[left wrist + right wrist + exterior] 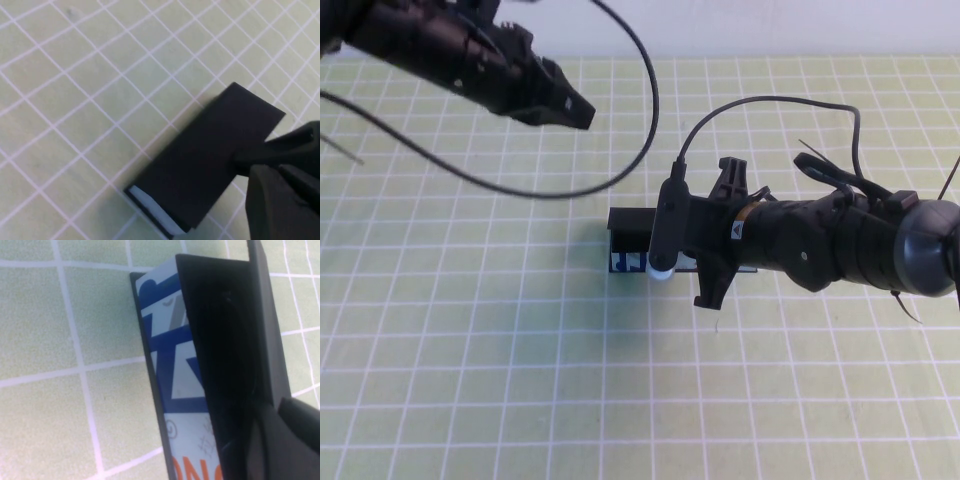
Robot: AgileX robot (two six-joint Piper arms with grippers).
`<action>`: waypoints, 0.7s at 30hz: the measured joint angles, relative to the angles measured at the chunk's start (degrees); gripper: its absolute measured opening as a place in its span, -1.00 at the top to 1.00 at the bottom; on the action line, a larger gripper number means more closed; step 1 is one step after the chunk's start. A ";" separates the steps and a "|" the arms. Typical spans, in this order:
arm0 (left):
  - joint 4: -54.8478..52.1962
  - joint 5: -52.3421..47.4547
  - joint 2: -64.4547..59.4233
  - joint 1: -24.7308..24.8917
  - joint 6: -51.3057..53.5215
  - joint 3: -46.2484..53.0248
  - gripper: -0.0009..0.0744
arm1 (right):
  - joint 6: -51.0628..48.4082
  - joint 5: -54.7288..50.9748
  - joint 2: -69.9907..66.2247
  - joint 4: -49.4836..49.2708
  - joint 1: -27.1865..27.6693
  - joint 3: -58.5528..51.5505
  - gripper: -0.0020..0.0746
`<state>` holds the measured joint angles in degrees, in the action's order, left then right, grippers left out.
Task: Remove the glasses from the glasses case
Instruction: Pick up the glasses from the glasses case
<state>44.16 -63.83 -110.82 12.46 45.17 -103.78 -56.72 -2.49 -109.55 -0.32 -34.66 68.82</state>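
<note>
On gridded mat point(470, 330), boxy glasses case point(625, 228)

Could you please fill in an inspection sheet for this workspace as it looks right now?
Surface: green mat with a white grid, lying flat.
Job's things: case near the middle of the mat, mostly hidden under the right arm; its blue printed strip shows in the right wrist view. Glasses not visible.
Clutter: nothing seen.
Grippers: left gripper raised over the far left of the mat, away from the case, holding nothing. Right gripper is down at the case, shut at its lid edge.
Cables: a black cable loops over the mat from the left arm; another arcs above the right arm.
Surroundings: pale wall beyond the mat's far edge.
</note>
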 joint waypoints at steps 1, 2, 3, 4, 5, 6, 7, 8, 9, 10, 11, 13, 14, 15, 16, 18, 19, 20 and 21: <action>2.13 2.44 2.40 0.12 3.66 5.52 0.99 | 0.00 0.00 0.00 -0.13 0.00 0.00 0.92; 5.01 4.75 4.57 0.17 8.08 11.04 0.99 | 0.00 0.00 0.00 -0.13 0.00 0.00 0.92; 7.80 6.74 6.10 0.26 12.15 15.33 0.99 | 0.00 0.00 0.00 -0.38 0.00 0.00 0.92; 11.53 8.33 7.65 0.26 17.65 20.43 0.99 | 0.00 0.00 0.00 -0.37 0.00 0.00 0.92; 15.20 9.62 8.72 0.26 22.98 25.07 0.99 | 0.00 0.00 0.00 -0.47 0.00 0.00 0.92; 18.74 10.62 9.29 0.26 26.97 28.40 0.99 | 0.00 0.00 0.00 -0.45 0.00 0.00 0.92; 21.91 11.98 9.41 0.26 31.40 32.13 0.99 | 0.00 0.00 0.00 -0.49 0.00 0.00 0.92; 24.75 13.34 9.41 0.31 35.24 35.28 0.99 | 0.00 0.00 0.00 -0.49 0.00 0.00 0.92; 26.70 14.46 9.24 0.40 38.61 37.35 0.99 | 0.00 0.00 0.00 -0.59 0.00 0.00 0.92; 28.54 15.54 8.75 0.40 41.49 39.26 0.99 | 0.00 0.00 0.00 -0.58 0.00 0.00 0.92; 29.88 16.33 8.10 0.40 43.85 40.46 0.99 | 0.00 0.00 0.00 -0.58 0.00 0.00 0.92; 32.02 16.96 6.68 0.40 47.10 41.41 0.99 | 0.00 0.00 0.00 -0.89 0.00 0.00 0.92; 33.52 16.96 5.82 0.40 48.63 41.55 0.99 | 0.00 0.00 0.00 -1.01 0.00 0.00 0.92; 34.97 16.96 4.91 0.40 49.83 41.55 0.99 | 0.00 0.00 0.00 -1.29 0.00 0.00 0.92; 36.44 16.96 4.03 0.40 51.29 41.55 0.99 | 0.00 0.00 0.00 -1.44 0.00 0.00 0.92; 38.97 16.57 2.44 0.40 53.90 41.55 0.99 | 0.00 0.00 0.00 -1.81 0.00 0.00 0.92; 40.18 16.34 1.56 0.40 55.43 41.55 0.99 | 0.00 0.00 0.00 -2.07 0.00 0.00 0.92; 41.32 16.34 0.70 0.40 57.09 41.55 0.99 | 0.00 0.00 0.00 -2.23 0.00 0.00 0.92; 42.20 16.12 0.04 0.40 58.52 41.55 0.99 | 0.00 0.00 0.00 -2.34 0.00 0.00 0.92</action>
<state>86.37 -47.70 -110.78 12.86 103.69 -62.23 -56.72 -2.49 -109.55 -2.66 -34.66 68.82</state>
